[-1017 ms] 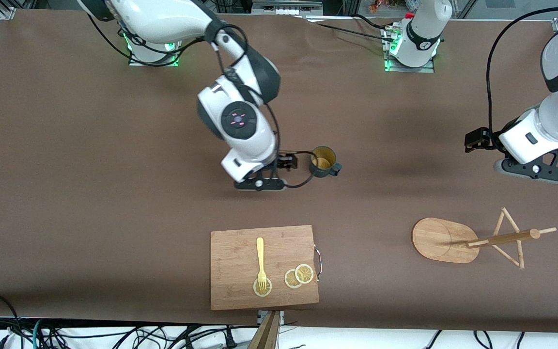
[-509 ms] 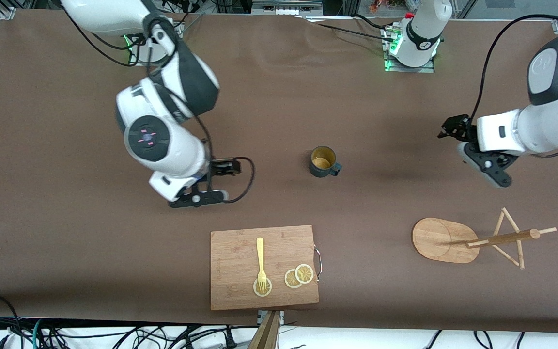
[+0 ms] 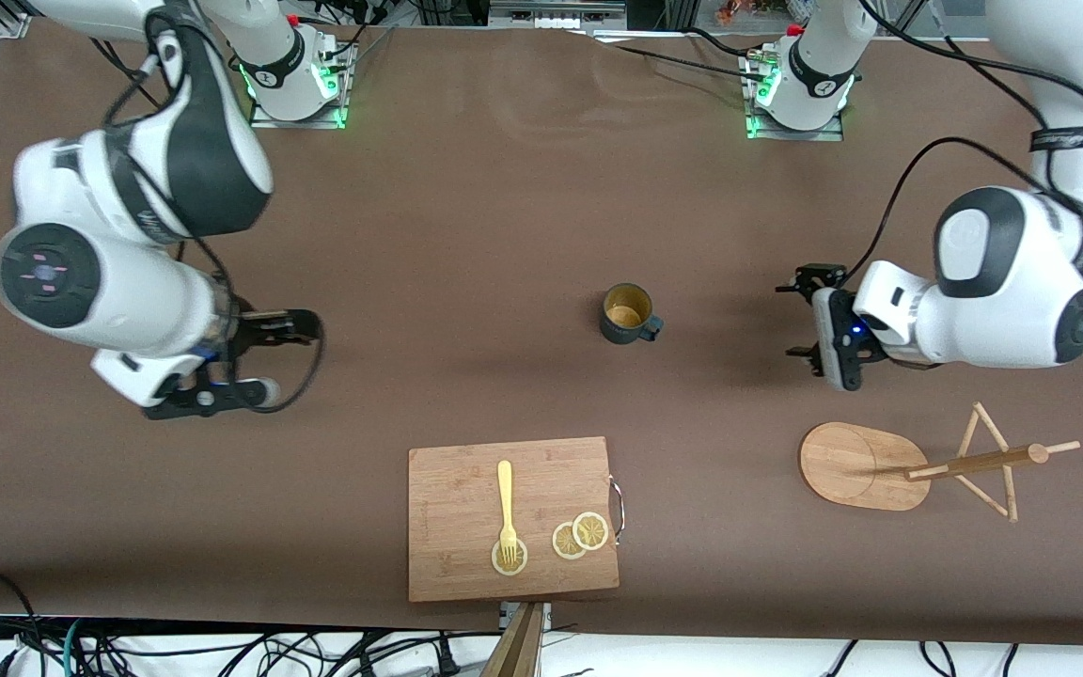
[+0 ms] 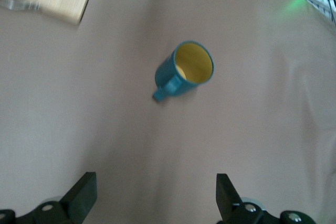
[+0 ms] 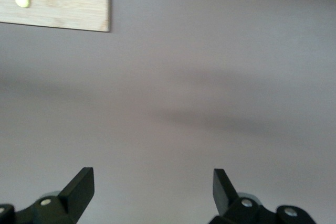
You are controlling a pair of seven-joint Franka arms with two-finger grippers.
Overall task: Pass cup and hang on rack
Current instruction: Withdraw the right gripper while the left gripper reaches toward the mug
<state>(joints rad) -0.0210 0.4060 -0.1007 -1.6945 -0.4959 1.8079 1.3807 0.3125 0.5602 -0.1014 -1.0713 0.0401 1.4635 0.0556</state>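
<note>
Upright on the bare brown table (image 3: 504, 188) stands the cup (image 3: 627, 314), a small dark teal mug with a mustard-yellow inside and a short teal handle that sticks out toward the left arm's end of the table. It is near the middle of the table, farther from the front camera than the cutting board (image 3: 466, 555), and nothing touches it. In the left wrist view the cup (image 4: 186, 70) shows its yellow hollow, with only a paler patch at the bottom.

The rack (image 3: 866, 465) is nearer the front camera than the cup, toward the left arm's end. It has a light bamboo oval base, a round post (image 3: 979, 462) and thin crossed pegs (image 3: 993, 463); no cup hangs on it.

The rectangular cutting board carries a pale yellow fork (image 3: 506, 503), whose tines rest on one citrus slice (image 3: 510, 558), and two more overlapping slices (image 3: 580, 536) lie beside it near the board's metal handle (image 3: 617, 506).

The left gripper (image 3: 809, 320) is over bare table between the cup and the rack, its fingers (image 4: 83, 192) spread wide and holding nothing. The right gripper (image 3: 302, 326) is over bare table toward the right arm's end, well apart from the cup, its fingers (image 5: 79, 187) likewise spread and empty.
</note>
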